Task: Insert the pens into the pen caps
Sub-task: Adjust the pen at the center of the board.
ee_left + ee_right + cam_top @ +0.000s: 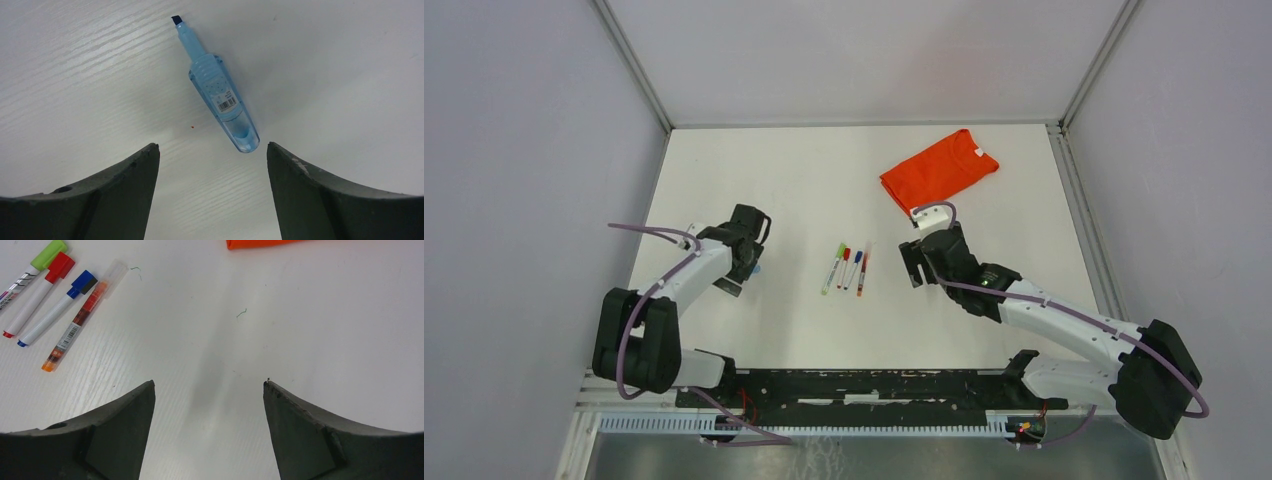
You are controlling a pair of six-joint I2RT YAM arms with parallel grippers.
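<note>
Left gripper (212,147) stands wide with nothing between the jaws. Below it a blue highlighter (222,95) lies flat on the table (75,75), chisel tip bare and pointing away, butt end level with the fingertips and touching neither. Right gripper (208,385) is equally wide and empty, over bare table. I count four pens (846,267) side by side mid-table, between the arms: green, red, blue, orange. In my right wrist view all four wear caps (61,266); the orange pen's is clear. Orange shirt (939,168) lies far right.
</note>
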